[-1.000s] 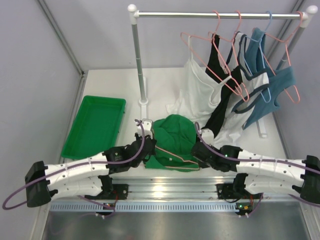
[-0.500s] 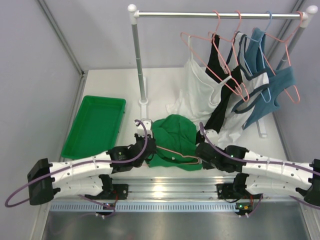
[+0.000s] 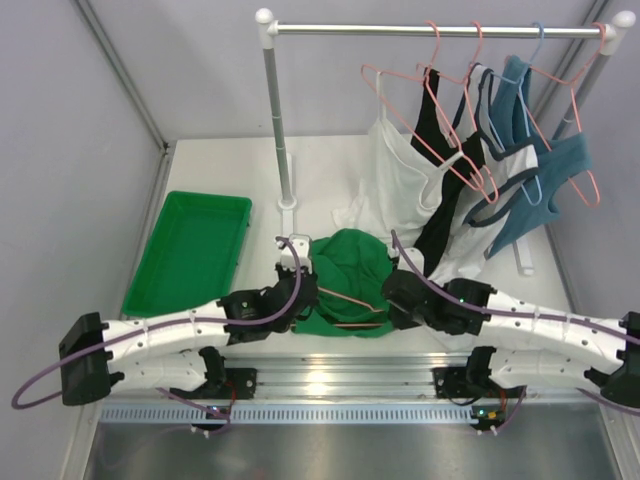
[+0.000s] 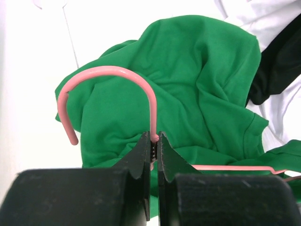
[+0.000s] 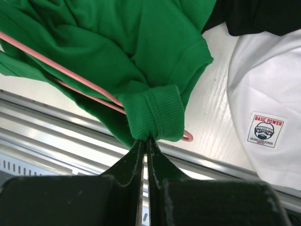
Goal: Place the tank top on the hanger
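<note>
Top external view: pale grey walls enclose a white table, and the bright green tank top lies crumpled on it near the front edge.

Well to the left of the tank top sits a green plastic tray. The left gripper is at the tank top's left edge. In the left wrist view its fingers are pressed together on the neck of the salmon-pink hanger, just under the hook, which curves up over the green cloth.

Behind the tank top and slightly left, a grey post rises to a horizontal bar. The hanger's wire crosses the front part of the tank top. In front of the tank top an aluminium profile runs along the table edge.

At the tank top's right edge is the right gripper. In the right wrist view its jaws are closed, pinching a ribbed fold of the tank top, with the pink wire lying against the fabric beside it.

Behind and to the right of the tank top hang a white top, a black garment and teal-blue tops. The hems of the white and black ones reach the table just beside the tank top.
</note>
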